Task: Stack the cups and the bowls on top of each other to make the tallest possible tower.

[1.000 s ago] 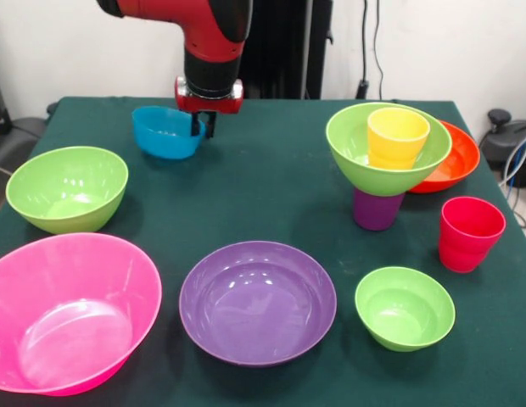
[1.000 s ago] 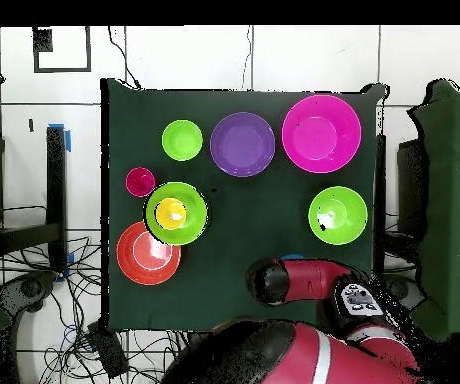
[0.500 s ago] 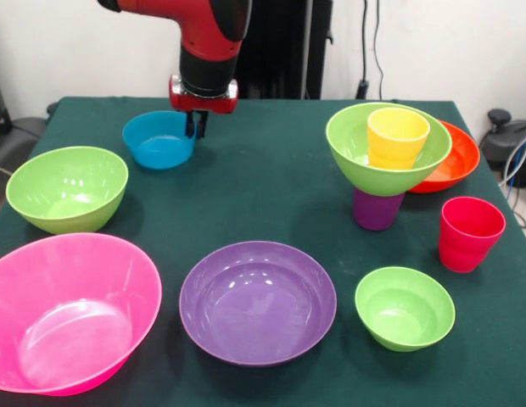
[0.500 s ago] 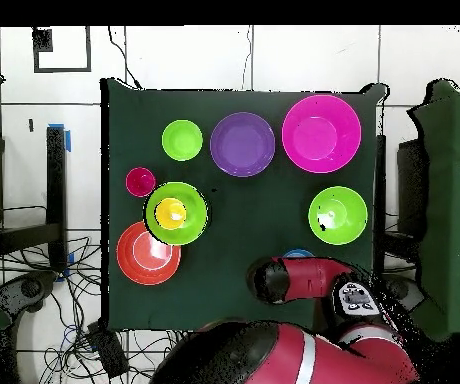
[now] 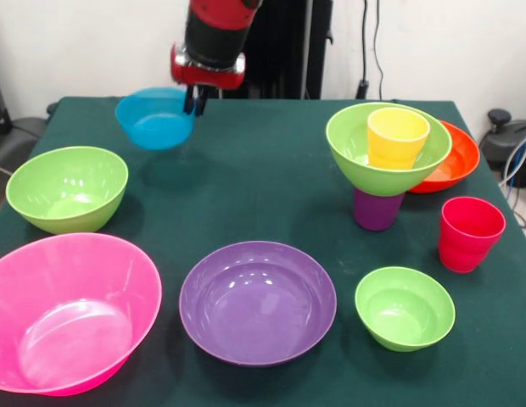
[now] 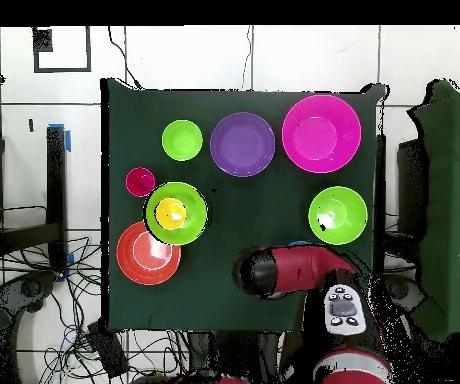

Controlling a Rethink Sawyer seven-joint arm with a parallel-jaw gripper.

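Dark green cloth covers the table, which stands before a white wall, and the widest bare stretch of it runs down the middle between the two groups of dishes. At the far side the gripper is clamped on the right rim of the blue bowl, which hangs clear of the cloth with its mouth up and tipped slightly, its shadow lying on the open cloth below. From overhead the red arm hides nearly all of that bowl. Nearest it, on the left, a lime green bowl sits upright close to the table's left edge, and in front of that the large hot pink bowl fills the near left corner, sitting flat on the table. Beside the pink one, the wide purple bowl rests flat at the near middle, and the smallest green bowl stands just to its right. Across the open middle, the tower stands upright on the right side: a purple cup as base, a green bowl on it, and a yellow-orange cup in that bowl, all mouths up. Behind it, touching or nearly so, lies the orange-red bowl, close to the right edge. The red cup stands upright apart from the tower, also near that edge.
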